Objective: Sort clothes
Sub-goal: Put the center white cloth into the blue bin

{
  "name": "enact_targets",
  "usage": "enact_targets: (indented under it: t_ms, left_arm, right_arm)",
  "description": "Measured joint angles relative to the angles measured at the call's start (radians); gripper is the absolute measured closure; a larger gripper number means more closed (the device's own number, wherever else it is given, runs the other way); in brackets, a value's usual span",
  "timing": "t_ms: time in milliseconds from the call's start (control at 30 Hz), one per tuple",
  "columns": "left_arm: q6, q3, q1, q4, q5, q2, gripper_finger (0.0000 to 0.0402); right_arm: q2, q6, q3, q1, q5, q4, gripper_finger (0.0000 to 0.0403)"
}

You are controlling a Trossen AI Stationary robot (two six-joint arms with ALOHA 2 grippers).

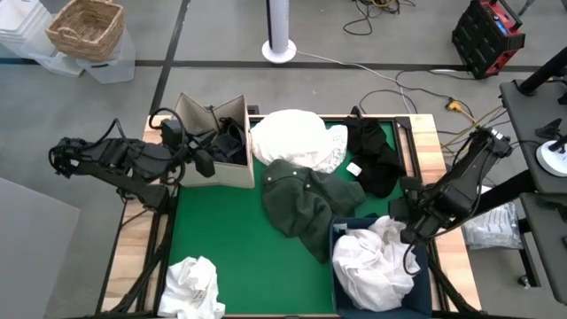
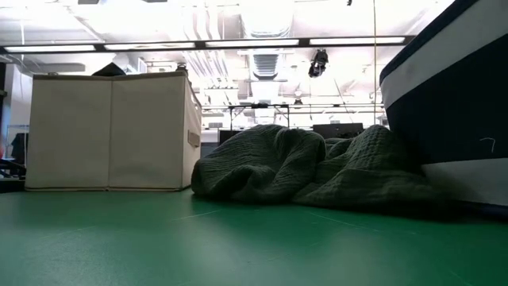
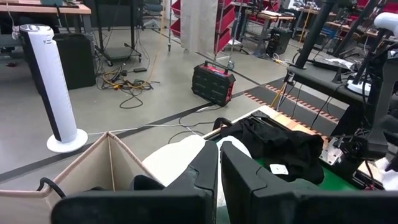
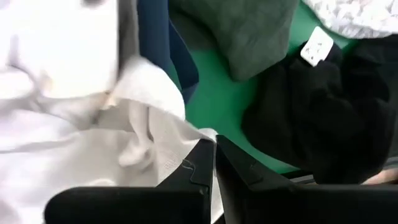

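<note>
Clothes lie about the green table: a white garment point(image 1: 297, 137) at the far side, a black one point(image 1: 376, 155) to its right, a dark green one point(image 1: 306, 199) point(image 2: 317, 167) in the middle, and a white one point(image 1: 190, 283) at the near left corner. Dark clothes point(image 1: 232, 142) fill the beige box point(image 1: 199, 111), and white clothes point(image 1: 376, 261) fill the navy bin point(image 1: 341, 232). My left gripper point(image 1: 205, 159) point(image 3: 219, 168) is shut above the box's near left side. My right gripper point(image 1: 409, 235) point(image 4: 214, 155) is shut over the bin's right rim, at the white clothes. My right gripper points down at the white clothes in the bin. A fold of white cloth point(image 4: 180, 134) lies right at its shut fingertips. Whether the fingers touch that fold, I cannot tell.
The beige box point(image 2: 111, 131) stands at the table's far left and the navy bin point(image 2: 452, 103) at the near right. The dark green garment lies between them, with bare green mat in front of it. Wooden table edges frame the mat. A fan, a basket and cables stand on the floor beyond.
</note>
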Motion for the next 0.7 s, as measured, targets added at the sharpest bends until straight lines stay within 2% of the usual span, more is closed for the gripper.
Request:
enact_targets:
  t_ms: [367, 700]
  left_arm:
    - [0.000, 0.000, 0.000, 0.001, 0.000, 0.000, 0.0401]
    - [0.000, 0.000, 0.000, 0.001, 0.000, 0.000, 0.0401]
  right_arm:
    - [0.000, 0.149, 0.217, 0.000, -0.005, 0.028, 0.0394]
    - [0.071, 0.156, 0.252, 0.002, -0.059, 0.290, 0.0394]
